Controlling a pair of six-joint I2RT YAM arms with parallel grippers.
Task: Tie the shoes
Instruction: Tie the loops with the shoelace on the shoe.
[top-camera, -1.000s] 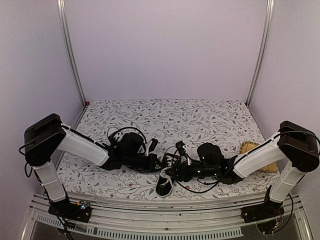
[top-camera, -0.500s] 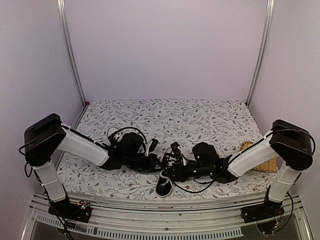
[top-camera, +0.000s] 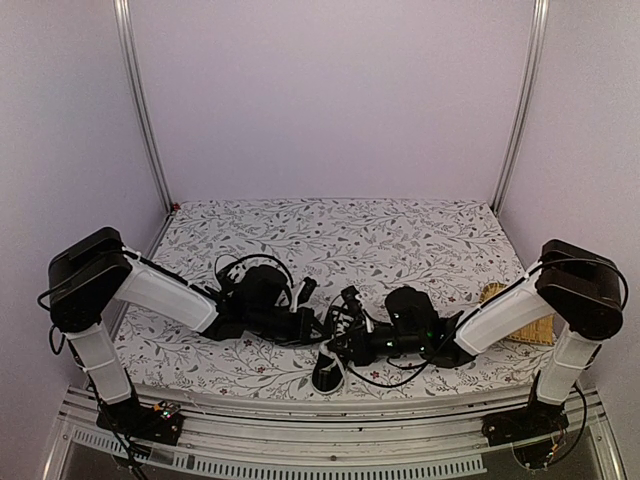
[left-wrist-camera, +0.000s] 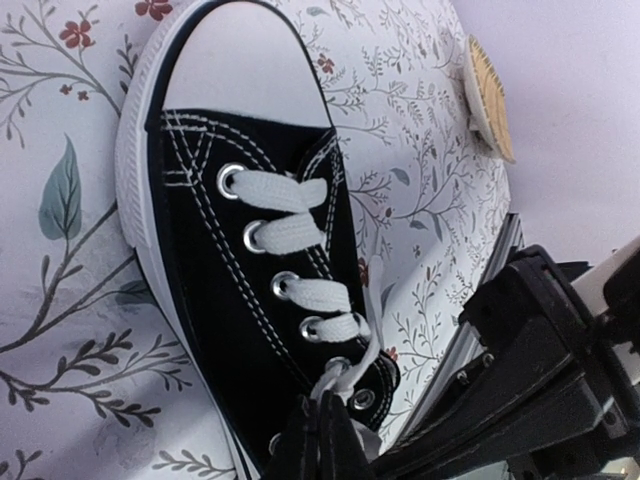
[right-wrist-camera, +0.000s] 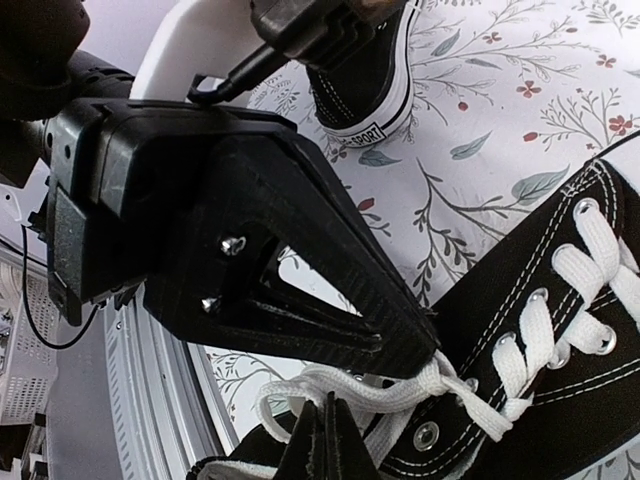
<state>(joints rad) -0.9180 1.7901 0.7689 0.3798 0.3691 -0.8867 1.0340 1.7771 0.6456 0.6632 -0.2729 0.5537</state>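
One black sneaker (top-camera: 328, 372) with white laces lies near the table's front edge, its toe cap toward the back. In the left wrist view this shoe (left-wrist-camera: 230, 270) fills the middle, and my left gripper (left-wrist-camera: 322, 405) is shut on a white lace (left-wrist-camera: 372, 335) beside the top eyelets. My right gripper (right-wrist-camera: 327, 400) is shut, its tips meeting on the lower edge of a lace loop (right-wrist-camera: 350, 385) over the same shoe (right-wrist-camera: 560, 330). The left gripper (right-wrist-camera: 425, 345) pinches the lace just above. From above, both grippers (top-camera: 318, 328) (top-camera: 338, 345) meet over the shoe. The other shoe (top-camera: 305, 290) lies behind.
The second sneaker (right-wrist-camera: 365, 75) shows its heel beyond the left arm. A round woven yellow mat (top-camera: 515, 312) lies at the right, under the right forearm. The floral tablecloth (top-camera: 350, 230) runs to metal posts at the back. A metal rail (top-camera: 330, 440) lines the front edge.
My right arm has slid left toward the shoe and its gripper has gone from open to shut at the lace loop. The left arm has not moved.
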